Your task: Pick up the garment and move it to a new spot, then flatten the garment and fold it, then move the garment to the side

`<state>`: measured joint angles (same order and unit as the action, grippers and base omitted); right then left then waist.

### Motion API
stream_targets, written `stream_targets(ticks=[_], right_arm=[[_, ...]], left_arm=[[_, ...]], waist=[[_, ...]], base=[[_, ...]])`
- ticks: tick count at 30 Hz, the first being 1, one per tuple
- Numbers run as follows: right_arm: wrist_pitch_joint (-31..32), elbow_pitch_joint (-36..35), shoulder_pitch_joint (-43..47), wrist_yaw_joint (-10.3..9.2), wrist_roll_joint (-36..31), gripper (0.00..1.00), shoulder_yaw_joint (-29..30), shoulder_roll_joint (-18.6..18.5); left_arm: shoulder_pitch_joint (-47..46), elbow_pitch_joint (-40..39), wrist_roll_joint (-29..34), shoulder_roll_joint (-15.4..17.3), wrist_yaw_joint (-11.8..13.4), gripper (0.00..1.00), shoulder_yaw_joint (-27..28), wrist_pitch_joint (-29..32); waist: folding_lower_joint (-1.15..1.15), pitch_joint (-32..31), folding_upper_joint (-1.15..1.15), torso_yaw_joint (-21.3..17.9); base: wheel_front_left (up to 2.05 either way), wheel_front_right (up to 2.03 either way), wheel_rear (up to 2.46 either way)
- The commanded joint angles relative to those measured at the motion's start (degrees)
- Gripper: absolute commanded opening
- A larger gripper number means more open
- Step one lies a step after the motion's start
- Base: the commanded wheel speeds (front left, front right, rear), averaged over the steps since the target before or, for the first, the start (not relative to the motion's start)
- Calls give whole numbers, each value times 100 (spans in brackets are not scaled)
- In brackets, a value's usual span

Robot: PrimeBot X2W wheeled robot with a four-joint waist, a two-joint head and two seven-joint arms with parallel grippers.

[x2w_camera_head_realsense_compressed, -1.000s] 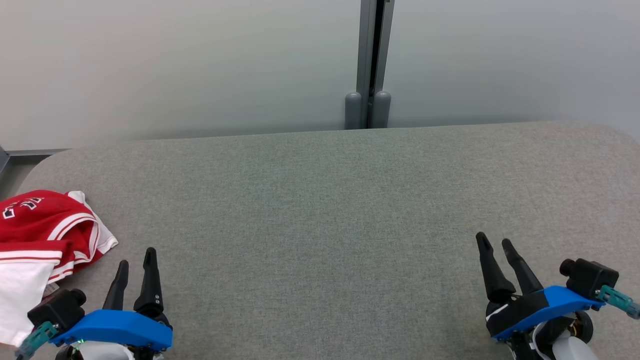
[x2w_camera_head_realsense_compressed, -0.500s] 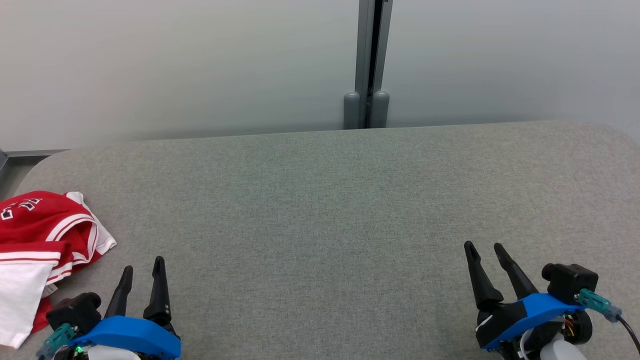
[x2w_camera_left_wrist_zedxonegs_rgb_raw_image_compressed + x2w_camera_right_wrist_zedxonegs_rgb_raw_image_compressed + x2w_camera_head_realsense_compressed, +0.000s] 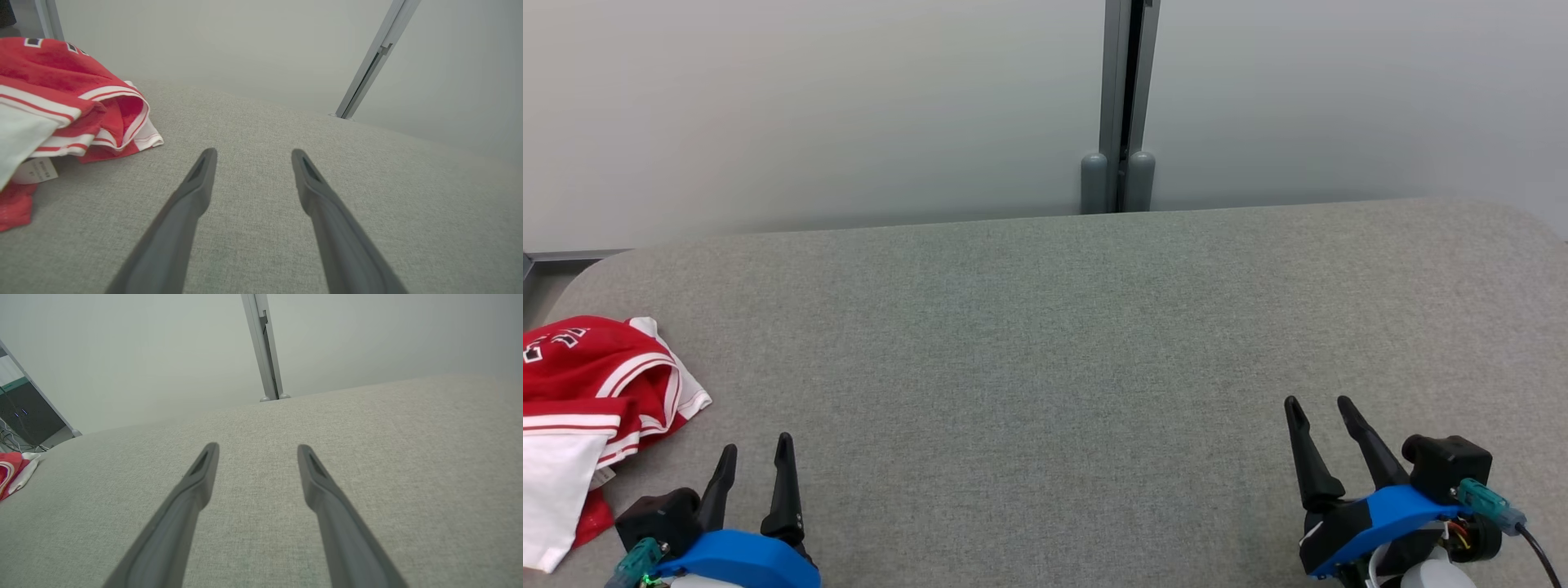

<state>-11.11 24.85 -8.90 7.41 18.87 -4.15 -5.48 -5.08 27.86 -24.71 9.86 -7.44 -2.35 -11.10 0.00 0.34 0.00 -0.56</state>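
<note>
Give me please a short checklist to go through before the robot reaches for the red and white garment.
1. Left gripper open and empty: ok.
2. Right gripper open and empty: ok.
3. Garment free of both grippers: ok, it lies to the left of the left gripper, apart from it.
4. Room on the table for a new spot: ok, the grey middle is bare.
5. Garment flat: not ok, it is bunched up.
6. Whole garment on the table: cannot tell, its left part is cut off by the head view's edge.
</note>
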Motion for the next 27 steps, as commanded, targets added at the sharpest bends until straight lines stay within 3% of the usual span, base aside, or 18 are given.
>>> stream_targets(ticks=[1,13,27], right_arm=[[-63,-3,32,12,-210,100,59,38],[-195,58,95,8,-948,100,497,212],[-340,149,18,9,-1643,100,528,253]], left_arm=[[-36,19,183,-6,-6,100,56,-62],[7,134,793,-140,-5,100,271,-187],[-14,273,1322,-102,-7,100,211,-341]], waist=[[0,-5,0,-2],[0,-22,0,-20],[0,-1,0,-19]], base=[[0,0,0],[0,0,0],[0,0,0]])
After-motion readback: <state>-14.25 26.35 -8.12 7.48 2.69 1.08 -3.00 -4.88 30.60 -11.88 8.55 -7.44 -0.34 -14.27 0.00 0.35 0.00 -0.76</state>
